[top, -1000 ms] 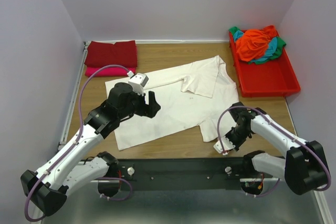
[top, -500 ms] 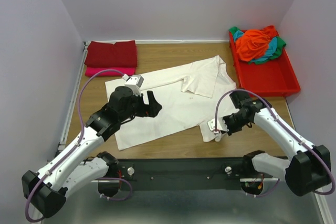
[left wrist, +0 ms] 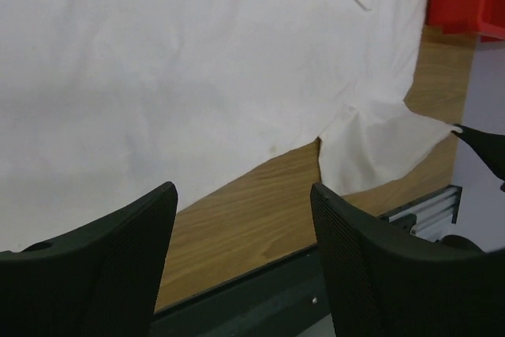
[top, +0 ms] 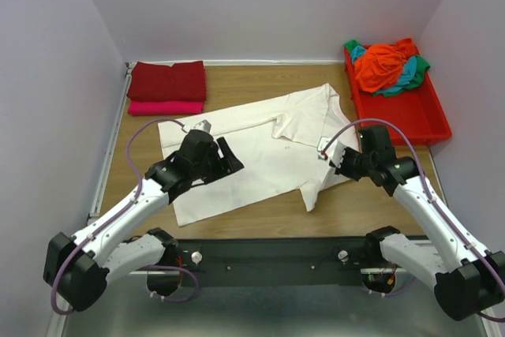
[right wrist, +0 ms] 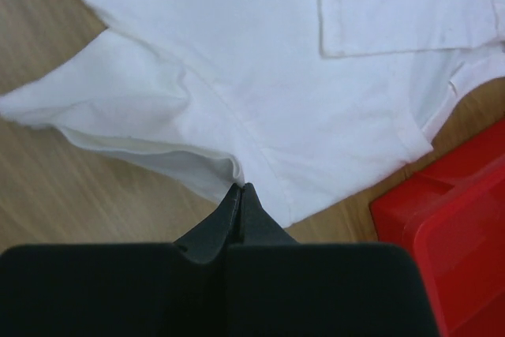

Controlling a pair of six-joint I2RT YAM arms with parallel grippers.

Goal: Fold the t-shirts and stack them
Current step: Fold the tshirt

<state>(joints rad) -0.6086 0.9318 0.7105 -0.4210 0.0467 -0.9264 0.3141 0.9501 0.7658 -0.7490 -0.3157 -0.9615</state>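
My left gripper (top: 227, 157) and its arm cover part of the white shirt (top: 268, 159) toward the table's left edge. My right gripper (right wrist: 239, 189) hides the bit of hem it pinches. At the far left corner the red shirt (top: 166, 80) covers most of the pink shirt (top: 166, 107). In the tray (top: 402, 122), the orange shirt (top: 383, 65) buries most of the teal shirt (top: 409, 76) and the green shirt (top: 424, 62).

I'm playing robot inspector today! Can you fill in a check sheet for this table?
surface: wooden table.
job's things: cream-white t-shirt spread mid-table; dark red shirt folded on pink shirt, far left; heap of orange, teal and green shirts in red tray.
clutter: nothing seen.
grippers: left gripper open over the cream-white t-shirt; right gripper shut, pinching its sleeve edge.
cables: purple cables loop on both arms.
surroundings: pale walls; black rail nearest.
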